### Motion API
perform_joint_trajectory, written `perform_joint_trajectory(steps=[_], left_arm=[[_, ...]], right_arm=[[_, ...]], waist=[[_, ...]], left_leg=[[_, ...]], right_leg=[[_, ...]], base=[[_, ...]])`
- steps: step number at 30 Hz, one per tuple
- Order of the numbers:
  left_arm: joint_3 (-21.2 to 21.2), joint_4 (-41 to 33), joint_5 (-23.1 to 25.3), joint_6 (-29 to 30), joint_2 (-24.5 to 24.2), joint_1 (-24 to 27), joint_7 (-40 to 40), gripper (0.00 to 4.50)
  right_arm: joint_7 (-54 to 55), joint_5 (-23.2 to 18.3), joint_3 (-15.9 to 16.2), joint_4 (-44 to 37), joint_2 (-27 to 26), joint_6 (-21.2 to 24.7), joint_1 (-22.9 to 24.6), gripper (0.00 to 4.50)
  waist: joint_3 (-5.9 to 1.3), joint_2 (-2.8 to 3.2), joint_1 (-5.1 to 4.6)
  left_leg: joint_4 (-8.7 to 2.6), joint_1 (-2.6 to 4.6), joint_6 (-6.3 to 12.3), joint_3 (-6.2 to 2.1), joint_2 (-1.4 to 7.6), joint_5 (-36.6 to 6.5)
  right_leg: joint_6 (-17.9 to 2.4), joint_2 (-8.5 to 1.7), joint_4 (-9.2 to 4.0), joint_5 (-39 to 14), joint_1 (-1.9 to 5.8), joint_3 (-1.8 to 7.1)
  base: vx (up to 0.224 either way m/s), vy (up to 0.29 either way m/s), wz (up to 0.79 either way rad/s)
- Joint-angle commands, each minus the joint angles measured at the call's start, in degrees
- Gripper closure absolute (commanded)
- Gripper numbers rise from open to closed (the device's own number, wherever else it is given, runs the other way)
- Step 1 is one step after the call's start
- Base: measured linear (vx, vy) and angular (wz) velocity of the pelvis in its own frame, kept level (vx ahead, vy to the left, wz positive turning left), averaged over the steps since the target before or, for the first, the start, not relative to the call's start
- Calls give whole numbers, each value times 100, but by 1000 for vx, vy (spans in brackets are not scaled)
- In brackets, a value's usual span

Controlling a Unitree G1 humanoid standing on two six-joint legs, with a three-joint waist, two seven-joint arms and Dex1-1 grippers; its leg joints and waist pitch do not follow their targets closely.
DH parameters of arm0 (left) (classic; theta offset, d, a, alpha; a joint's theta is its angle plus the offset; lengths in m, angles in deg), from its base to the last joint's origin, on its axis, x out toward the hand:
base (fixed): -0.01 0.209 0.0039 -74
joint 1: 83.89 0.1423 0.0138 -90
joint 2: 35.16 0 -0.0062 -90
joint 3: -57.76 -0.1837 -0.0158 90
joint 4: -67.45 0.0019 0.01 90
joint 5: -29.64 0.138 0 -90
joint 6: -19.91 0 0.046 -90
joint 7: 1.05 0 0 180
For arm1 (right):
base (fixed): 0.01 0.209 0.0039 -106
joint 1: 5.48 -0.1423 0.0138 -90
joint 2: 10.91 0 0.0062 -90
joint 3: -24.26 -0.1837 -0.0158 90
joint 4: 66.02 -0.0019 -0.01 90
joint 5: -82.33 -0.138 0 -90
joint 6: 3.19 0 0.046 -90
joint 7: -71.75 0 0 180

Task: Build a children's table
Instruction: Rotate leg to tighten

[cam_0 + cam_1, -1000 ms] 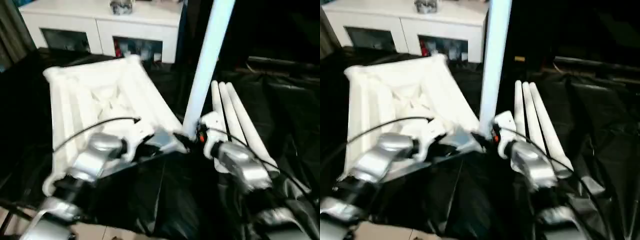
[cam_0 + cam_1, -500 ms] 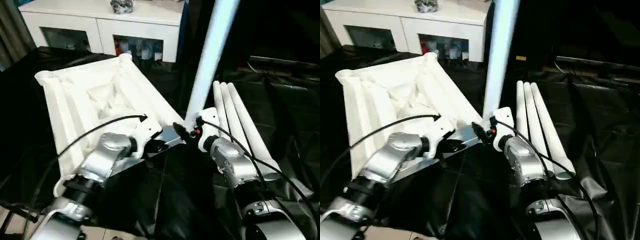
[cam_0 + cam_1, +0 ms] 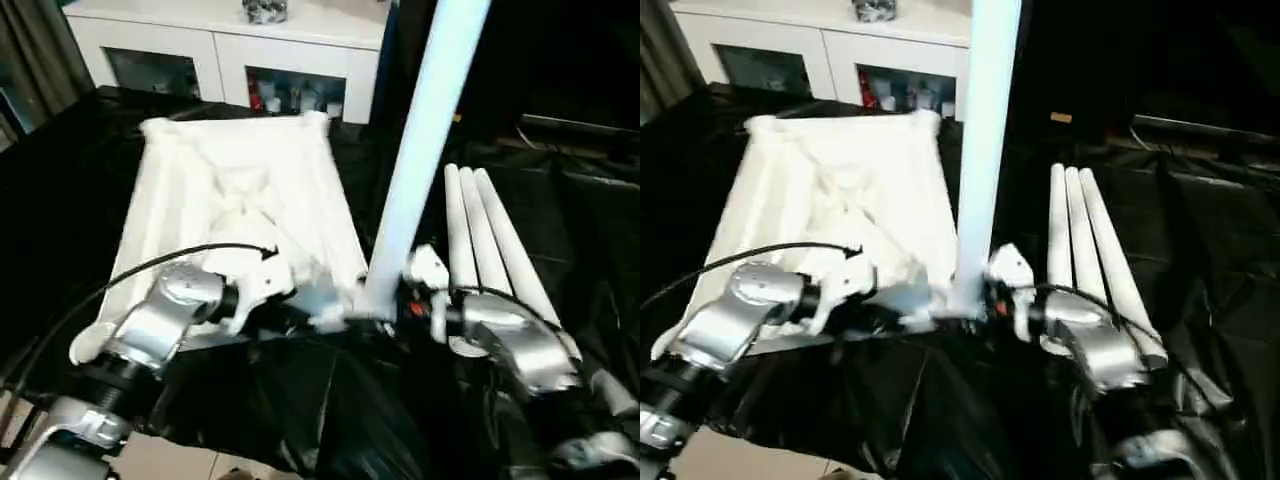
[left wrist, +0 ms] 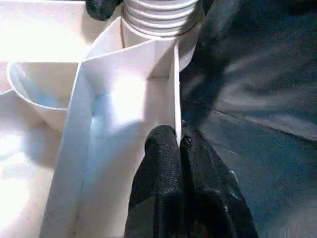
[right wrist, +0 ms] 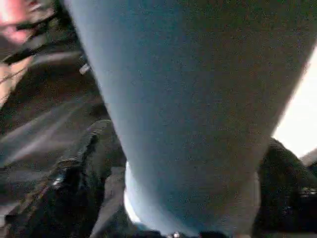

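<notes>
left gripper (image 4: 179,148) pinches a rib of the white ribbed plastic tabletop (image 3: 240,200); right gripper (image 3: 395,300) clasps an upright white tapered tube leg (image 3: 425,140).

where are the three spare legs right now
The three spare legs lie side by side on the black sheet on the robot's right, just beyond the right gripper and right of the upright leg.

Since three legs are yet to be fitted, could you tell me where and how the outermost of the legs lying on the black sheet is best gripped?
Probably at mid-length of the outermost spare leg, coming down from above with the gripper's fingers across the tube. It lies flat on the black sheet, its inner flank touches the neighbouring leg, and only its outer side is free.
</notes>
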Motion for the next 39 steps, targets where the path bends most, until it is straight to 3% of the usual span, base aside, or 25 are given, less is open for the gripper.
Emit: perform_joint_trajectory(steps=[1, 9, 14, 17, 19, 21, 22, 23, 30, 32, 34, 36, 39], left_arm=[[-169, -2, -82, -176, -27, -37, 303, 450], [-93, 28, -129, -154, -26, -16, 273, 450], [21, -46, -151, 30, 178, 41, -93, 450], [98, -96, -81, 299, 392, 42, -538, 450], [115, -125, -68, 384, 464, 50, -662, 450], [129, -237, -41, 562, 651, 97, -948, 450], [132, -337, -5, 694, 806, 138, -1186, 450], [136, -386, 15, 763, 882, 155, -1305, 450], [71, -740, 161, 1115, 1436, 275, -2034, 450], [67, -733, 177, 1107, 1467, 273, -2082, 450], [16, -653, 225, 1014, 1422, 229, -2096, 450], [4, -617, 248, 949, 1382, 214, -2054, 450], [-7, -497, 258, 617, 1183, 182, -1795, 450]], right_arm=[[-375, -54, 278, -223, 82, 148, 37, 97], [-355, -104, 255, -239, -44, 341, 58, 155], [500, -21, 46, 32, -462, 413, 38, 170], [1591, 284, -172, 643, -883, 140, -140, 173], [1865, 328, -233, 817, -999, 110, -203, 173], [2535, 423, -376, 1247, -1289, -52, -366, 174], [2944, 442, -466, 1531, -1498, -109, -486, 174], [3117, 444, -505, 1655, -1593, -123, -541, 175], [4147, 629, -639, 2314, -2171, -363, -892, 175], [4185, 658, -639, 2353, -2201, -421, -907, 120], [4162, 719, -652, 2427, -2194, -680, -944, 106], [4149, 749, -654, 2433, -2163, -811, -953, 98], [3901, 706, -676, 2268, -1987, -1020, -908, 67]], waist=[[-345, 32, -13], [-351, 10, -8], [-329, 3, -17], [-309, -22, -109], [-298, -20, -175], [-309, -7, -198], [-311, 3, -240], [-308, -1, -250], [-318, 11, -301], [-321, 11, -297], [-322, 3, -301], [-336, 11, -274], [-369, 38, -259]], left_leg=[[-393, 18, 314, -39, 227, -1030], [-386, 14, 284, -34, 224, -978], [-401, 17, 218, -44, 222, -1085], [-427, 5, 22, -77, 198, -1336], [-433, -27, -4, -100, 178, -1410], [-426, -35, 4, -107, 179, -1379], [-421, -29, -26, -102, 184, -1408], [-416, 4, -26, -108, 172, -1478], [-408, 13, 43, -86, 186, -1522], [-412, 4, 89, -84, 184, -1503], [-413, -12, 109, -80, 180, -1473], [-398, 20, 125, -66, 188, -1435], [-392, -17, 194, -63, 187, -1181]], right_leg=[[-1208, -429, -403, -1334, 296, 293], [-1259, -438, -386, -1311, 300, 295], [-1140, -447, -426, -1662, 285, 289], [-926, -464, -487, -2377, 278, 265], [-797, -465, -515, -2703, 290, 247], [-721, -474, -536, -2740, 286, 253], [-797, -475, -518, -2656, 257, 260], [-773, -465, -549, -2769, 248, 243], [-967, -443, -513, -2323, 224, 262], [-966, -437, -509, -2226, 235, 268], [-991, -433, -497, -2128, 246, 268], [-1042, -441, -490, -2021, 224, 282], [-1159, -429, -427, -1434, 281, 286]], base=[[0, 0, 0], [0, 0, 0], [0, 0, 0], [0, 0, 0], [0, 0, 0], [0, 0, 0], [0, 0, 0], [0, 0, 0], [0, 0, 0], [0, 0, 0], [0, 0, 0], [0, 0, 0], [0, 0, 0]])
